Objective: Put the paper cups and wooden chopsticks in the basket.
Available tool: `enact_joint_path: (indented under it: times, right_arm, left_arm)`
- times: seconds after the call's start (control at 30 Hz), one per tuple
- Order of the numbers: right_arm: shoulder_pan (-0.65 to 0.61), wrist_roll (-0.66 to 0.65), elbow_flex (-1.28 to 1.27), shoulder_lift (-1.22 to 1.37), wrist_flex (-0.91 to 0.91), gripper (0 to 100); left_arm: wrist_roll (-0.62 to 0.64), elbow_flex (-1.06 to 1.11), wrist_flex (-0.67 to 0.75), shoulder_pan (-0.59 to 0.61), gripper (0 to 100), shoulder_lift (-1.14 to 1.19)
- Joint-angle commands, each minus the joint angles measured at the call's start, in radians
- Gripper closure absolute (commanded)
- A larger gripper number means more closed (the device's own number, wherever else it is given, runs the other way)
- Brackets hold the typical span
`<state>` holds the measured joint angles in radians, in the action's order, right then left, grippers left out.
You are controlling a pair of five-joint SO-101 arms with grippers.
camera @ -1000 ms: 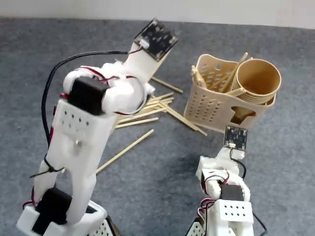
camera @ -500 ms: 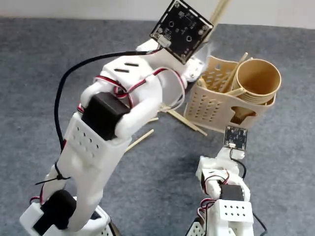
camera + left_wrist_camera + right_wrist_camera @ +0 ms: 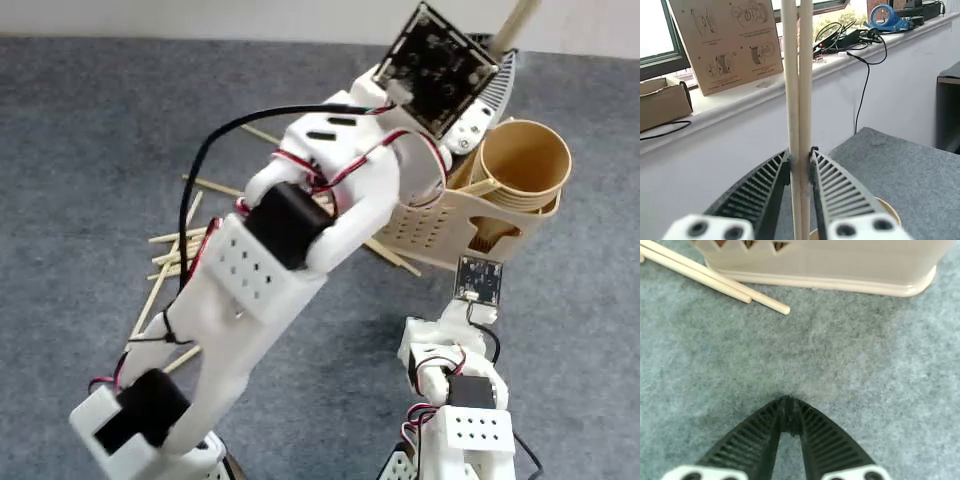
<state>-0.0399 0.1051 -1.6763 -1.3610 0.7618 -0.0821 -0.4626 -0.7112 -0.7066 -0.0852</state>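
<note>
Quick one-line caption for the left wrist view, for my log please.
Left gripper clamped on two wooden chopsticks that extend past its fingertips, a windowsill and cables behind.

Soft, even daylight is falling across the mat [image 3: 90, 120], and nothing is glaring in the high view. The left arm [image 3: 250, 290] is throwing only faint, diffuse shadows, while the basket [image 3: 430, 225] is shading a thin dark strip along its base toward 7 o'clock. Behind the chopsticks [image 3: 797, 75], the window [image 3: 655, 25] is blowing out to white. Around the right gripper [image 3: 789, 422] the mat is lying under flat light.
</note>
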Motion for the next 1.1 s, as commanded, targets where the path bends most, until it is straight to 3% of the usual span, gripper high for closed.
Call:
enact_joint_path:
  times: [0.0, 0.63, 0.77, 1.07]
  right_arm:
    - [-0.005, 0.008, -0.094, -0.012, -0.019, 99.2]
    - [-0.005, 0.008, -0.094, -0.012, -0.019, 99.2]
    - [-0.005, 0.008, -0.094, -0.012, -0.019, 99.2]
    - [-0.005, 0.008, -0.094, -0.012, -0.019, 99.2]
  left_arm:
    - [0.011, -0.018, 0.025, -0.008, 100, 0.042]
    - [0.011, -0.018, 0.061, 0.031, 98, 0.214]
    - [0.012, -0.025, -0.015, 0.031, 88, 0.213]
    - [0.011, -0.120, -0.232, 0.039, 89, 0.140]
